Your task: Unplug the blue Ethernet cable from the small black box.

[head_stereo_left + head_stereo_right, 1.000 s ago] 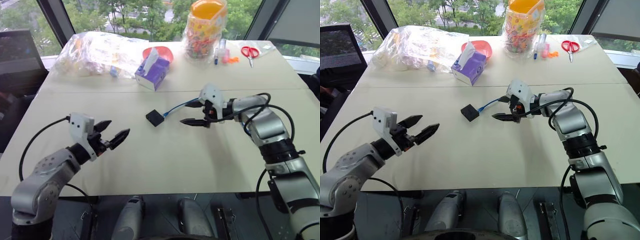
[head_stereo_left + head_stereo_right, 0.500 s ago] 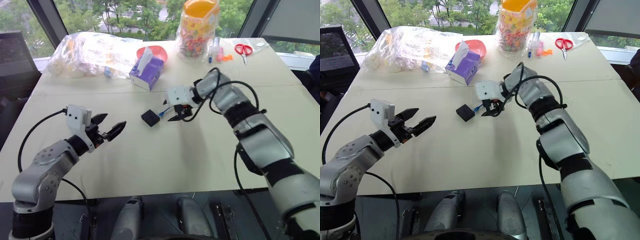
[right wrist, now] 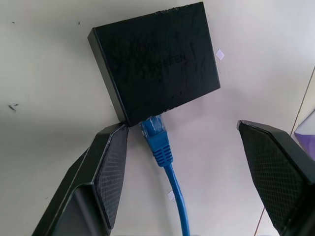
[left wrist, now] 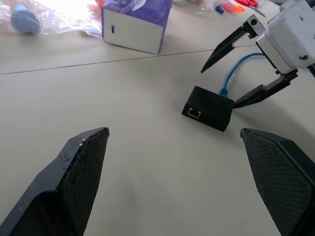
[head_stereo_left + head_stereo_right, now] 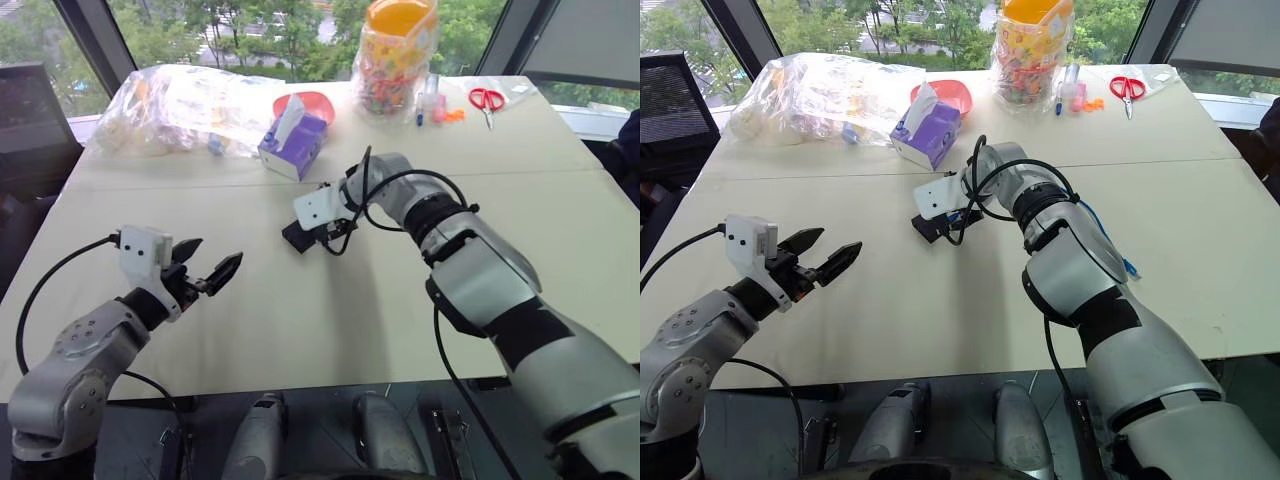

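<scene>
Two parted black fingers of the right gripper [image 3: 182, 182] straddle the thin blue Ethernet cable's [image 3: 162, 147] plug, which runs lengthwise between them into the small matte black box [image 3: 157, 59]; the wide-open left gripper [image 5: 207, 272] sits well apart.

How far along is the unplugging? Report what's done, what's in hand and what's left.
Done: the right gripper is at the small black box, fingers open either side of the blue Ethernet cable. In hand: nothing; the plug is not gripped and sits in the box's port. The left gripper hangs open, away from the box. Left: close on the plug, steady the box, pull the cable out.
</scene>
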Controlling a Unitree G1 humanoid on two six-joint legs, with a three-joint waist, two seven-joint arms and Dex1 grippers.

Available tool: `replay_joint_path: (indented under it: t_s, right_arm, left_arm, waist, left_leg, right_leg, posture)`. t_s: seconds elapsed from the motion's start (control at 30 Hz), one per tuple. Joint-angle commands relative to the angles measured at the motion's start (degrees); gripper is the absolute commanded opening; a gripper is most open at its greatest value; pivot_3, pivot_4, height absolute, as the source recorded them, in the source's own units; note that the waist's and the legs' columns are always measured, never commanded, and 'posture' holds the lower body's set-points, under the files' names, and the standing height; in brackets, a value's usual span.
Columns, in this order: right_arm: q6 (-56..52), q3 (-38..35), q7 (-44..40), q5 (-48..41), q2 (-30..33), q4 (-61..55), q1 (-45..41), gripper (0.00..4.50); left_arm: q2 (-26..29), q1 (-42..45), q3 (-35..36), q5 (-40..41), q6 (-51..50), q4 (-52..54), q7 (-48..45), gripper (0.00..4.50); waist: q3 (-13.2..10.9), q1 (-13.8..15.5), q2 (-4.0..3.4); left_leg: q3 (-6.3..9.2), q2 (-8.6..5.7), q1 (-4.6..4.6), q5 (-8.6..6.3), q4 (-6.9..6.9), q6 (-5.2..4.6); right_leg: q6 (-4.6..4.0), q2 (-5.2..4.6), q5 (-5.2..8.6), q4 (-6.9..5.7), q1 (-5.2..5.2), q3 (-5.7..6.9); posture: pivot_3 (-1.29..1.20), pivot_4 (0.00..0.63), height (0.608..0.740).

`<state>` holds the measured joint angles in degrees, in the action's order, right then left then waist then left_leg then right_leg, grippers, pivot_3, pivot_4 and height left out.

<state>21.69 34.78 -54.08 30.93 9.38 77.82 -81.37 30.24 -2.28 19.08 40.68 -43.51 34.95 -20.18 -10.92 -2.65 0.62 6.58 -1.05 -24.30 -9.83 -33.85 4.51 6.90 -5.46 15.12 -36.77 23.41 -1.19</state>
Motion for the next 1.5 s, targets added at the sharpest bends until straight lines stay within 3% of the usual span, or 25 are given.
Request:
replay_joint_path:
  t_s: [0.03, 0.17, 0.2, 0.27, 0.43, 0.6, 0.73, 0.8, 0.93, 1.0, 1.13, 1.3, 1.5]
  right_arm:
    - [-0.9, 1.7, 1.6, 3.5, -1.0, 0.6, -1.3, 3.63]
    - [-2.0, 2.2, 0.6, 5.4, -2.1, 1.1, -1.0, 3.63]
    - [-2.3, 2.2, 0.3, 5.7, -2.4, 1.2, -1.0, 3.38]
    - [-3.2, 2.6, -0.4, 6.6, -2.9, 1.4, -1.0, 2.76]
    - [-5.6, 1.5, -2.5, 6.6, -3.4, 1.7, -0.8, 0.07]
    - [-4.8, -0.9, -2.5, 5.1, -2.7, 1.2, -0.2, 0.02]
    - [2.4, -3.2, 1.9, 3.3, -0.5, -0.7, -0.6, 0.02]
    - [6.8, -5.2, 7.1, 1.6, 1.0, -2.3, 0.7, 0.02]
    - [17.6, -4.7, 25.3, 4.9, 7.1, -9.0, 6.7, 0.02]
    - [19.4, -4.8, 35.6, 7.0, 9.5, -14.2, 11.2, 0.02]
    - [19.3, -5.9, 46.5, 10.2, 13.3, -30.3, 22.1, 0.02]
    - [13.2, -8.3, 47.3, 10.3, 14.1, -48.7, 32.7, 0.02]
    - [6.3, -10.2, 45.6, 9.3, 12.5, -57.9, 36.9, 0.02]
  left_arm:
    - [0.2, 0.1, 1.5, 0.8, 0.6, 2.5, 0.8, 4.49]
    - [0.2, 0.0, 1.5, 0.4, 1.2, 2.7, 1.2, 4.49]
    - [0.2, 0.0, 1.5, 0.3, 1.3, 2.8, 1.4, 4.5]
    - [-0.1, -0.5, 1.5, 0.0, 1.6, 3.3, 1.9, 4.5]
    - [-0.6, -1.2, 1.4, -0.3, 2.1, 4.2, 2.8, 4.5]
    - [-1.0, -1.4, 1.7, -0.7, 3.2, 3.5, 3.1, 4.5]
    - [-1.3, 0.0, 1.0, -0.7, 3.7, 2.6, 3.4, 4.5]
    - [-2.2, 2.6, 0.7, -0.2, 3.7, 1.1, 4.2, 4.5]
    - [-5.3, 9.6, -1.0, 1.9, 2.5, -2.7, 5.6, 4.5]
    - [-6.8, 12.4, -1.4, 3.6, 1.4, -4.5, 5.8, 4.5]
    - [-7.2, 16.2, -2.6, 6.3, -0.4, -7.7, 3.9, 4.5]
    - [-5.9, 19.9, -4.3, 7.9, -2.9, -11.4, 0.9, 4.5]
    - [-3.0, 22.0, -8.1, 7.0, -3.8, -13.5, -4.2, 4.5]
  waist:
    - [0.0, 0.0, 0.01]
    - [0.0, 0.0, 0.0]
    - [0.0, 0.0, 0.0]
    - [0.0, 0.0, 0.01]
    - [0.0, -0.2, 0.01]
    - [0.0, 0.0, 0.01]
    - [0.0, 0.0, 0.0]
    - [0.0, 0.1, 0.01]
    - [0.0, 0.3, 0.06]
    - [0.0, 0.3, 0.07]
    - [0.0, 0.1, 0.08]
    - [0.0, -0.1, 0.07]
    - [0.0, 0.2, 0.1]
  left_leg:
    - [0.0, 0.0, 0.05, 0.01, -0.01, 0.01]
    - [0.03, 0.0, 0.32, 0.03, -0.02, 0.04]
    - [0.03, 0.0, 0.36, 0.03, -0.03, 0.05]
    - [0.03, 0.0, 0.42, 0.04, -0.04, 0.05]
    - [0.03, 0.0, 0.55, 0.04, -0.04, 0.05]
    - [0.03, 0.0, 0.58, 0.04, -0.04, 0.06]
    - [0.03, 0.0, 0.55, 0.04, -0.03, 0.06]
    - [0.02, 0.0, 0.5, 0.05, -0.03, 0.06]
    - [0.03, 0.0, 0.48, 0.06, -0.05, 0.05]
    - [0.01, -0.01, 0.46, 0.07, -0.07, 0.07]
    - [-0.02, -0.01, 0.38, 0.07, -0.04, 0.06]
    - [-0.01, 0.0, 0.35, 0.07, -0.03, 0.05]
    - [0.01, -0.01, 0.4, 0.1, -0.19, 0.07]
  right_leg:
    - [0.0, 0.0, 0.01, -0.13, 0.0, 0.0]
    - [-0.03, 0.03, 0.03, -0.4, -0.09, -0.03]
    - [-0.04, 0.03, 0.03, -0.42, -0.13, -0.04]
    - [-0.06, 0.03, 0.04, -0.42, -0.2, -0.04]
    - [-0.07, 0.03, 0.05, -0.45, -0.29, -0.08]
    - [-0.08, 0.03, 0.05, -0.45, -0.31, -0.09]
    - [-0.07, 0.04, 0.06, -0.45, -0.29, -0.09]
    - [-0.07, 0.04, 0.06, -0.44, -0.23, -0.09]
    - [-0.06, 0.04, 0.06, -0.43, -0.29, -0.09]
    - [-0.03, 0.03, 0.06, -0.38, -0.3, -0.12]
    - [0.04, 0.03, 0.03, -0.39, -0.2, -0.18]
    - [0.21, 0.05, -0.01, -0.48, -0.11, -0.18]
    - [0.01, 0.07, 0.09, -0.46, -0.28, -0.19]
  posture:
    - [0.0, 0.15, 0.726]
    - [0.0, 0.15, 0.726]
    - [0.0, 0.15, 0.726]
    - [0.0, 0.15, 0.726]
    - [0.0, 0.15, 0.726]
    - [0.0, 0.15, 0.726]
    - [0.0, 0.15, 0.726]
    - [0.0, 0.15, 0.726]
    - [0.0, 0.15, 0.726]
    - [0.0, 0.15, 0.726]
    - [0.0, 0.15, 0.726]
    - [0.0, 0.15, 0.726]
    - [0.0, 0.15, 0.726]
